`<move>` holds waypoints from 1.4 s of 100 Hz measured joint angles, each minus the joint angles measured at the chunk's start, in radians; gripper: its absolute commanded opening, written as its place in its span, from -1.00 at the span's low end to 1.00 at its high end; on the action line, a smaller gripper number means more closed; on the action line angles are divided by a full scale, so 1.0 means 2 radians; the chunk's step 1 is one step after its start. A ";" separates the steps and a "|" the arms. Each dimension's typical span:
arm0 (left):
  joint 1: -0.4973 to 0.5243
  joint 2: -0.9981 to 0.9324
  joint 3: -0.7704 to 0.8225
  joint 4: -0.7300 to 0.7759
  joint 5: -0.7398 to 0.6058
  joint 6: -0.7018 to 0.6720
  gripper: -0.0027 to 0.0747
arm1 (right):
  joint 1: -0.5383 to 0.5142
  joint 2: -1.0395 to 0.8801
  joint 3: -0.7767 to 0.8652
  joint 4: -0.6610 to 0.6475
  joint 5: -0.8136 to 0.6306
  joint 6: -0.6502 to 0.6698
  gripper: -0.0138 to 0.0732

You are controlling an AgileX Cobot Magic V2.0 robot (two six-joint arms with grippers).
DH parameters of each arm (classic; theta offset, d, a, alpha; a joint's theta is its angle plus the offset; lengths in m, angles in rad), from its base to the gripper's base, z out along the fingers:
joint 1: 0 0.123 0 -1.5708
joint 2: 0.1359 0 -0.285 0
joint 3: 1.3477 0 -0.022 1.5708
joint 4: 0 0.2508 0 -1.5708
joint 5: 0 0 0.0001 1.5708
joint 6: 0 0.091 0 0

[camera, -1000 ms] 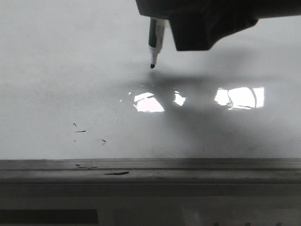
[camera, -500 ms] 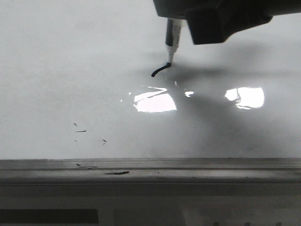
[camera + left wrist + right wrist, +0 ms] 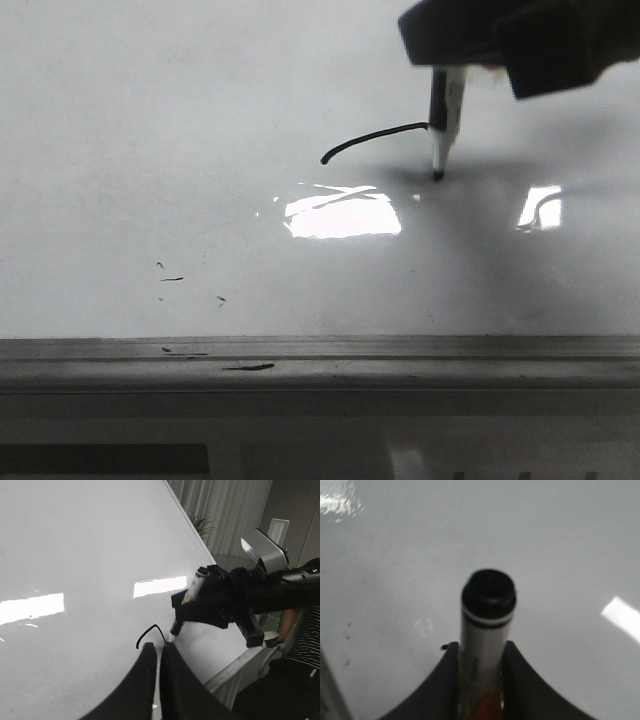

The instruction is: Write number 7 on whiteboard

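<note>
- Right gripper (image 3: 447,72) pinches a marker (image 3: 443,125), tip touching the whiteboard (image 3: 150,130).
- The number 7 (image 3: 372,137), only a curved top stroke and the start of the downstroke, runs toward 9 o'clock from the marker.
- Left gripper (image 3: 156,655): fingers pressed nearly together, empty.

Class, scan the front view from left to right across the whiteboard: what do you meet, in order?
Small stray ink specks → left end of the number 7 top stroke → large bright glare patch → marker with its tip on the whiteboard, held by the right gripper → smaller glare patch.

pale curtains (image 3: 225,505), potted plant (image 3: 202,526), seated person in striped shirt (image 3: 300,635)
</note>
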State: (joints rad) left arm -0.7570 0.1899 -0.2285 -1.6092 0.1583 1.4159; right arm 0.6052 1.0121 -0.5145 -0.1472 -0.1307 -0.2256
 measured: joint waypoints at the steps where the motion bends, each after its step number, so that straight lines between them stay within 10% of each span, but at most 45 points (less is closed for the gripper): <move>1: 0.000 0.000 0.000 0.000 0.000 0.000 -0.98 | 0.002 0.000 0.000 0.002 0.009 -0.001 -0.78; 68: 0.000 0.000 0.000 0.000 0.010 0.000 -0.97 | 0.107 -0.097 -0.085 0.042 0.195 0.000 -0.78; 95: 0.000 0.093 -0.019 0.029 0.060 0.000 -0.10 | 0.112 -0.126 -0.137 0.048 0.269 0.000 -0.79; 140: 0.000 0.365 -0.142 0.024 0.210 0.169 -0.09 | 0.185 -0.119 -0.137 0.074 0.289 -0.009 -0.79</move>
State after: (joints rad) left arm -0.7570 0.9206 -0.5128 -1.5603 0.5793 1.7548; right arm 0.9756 0.7745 -0.7887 0.0000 0.4474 -0.2438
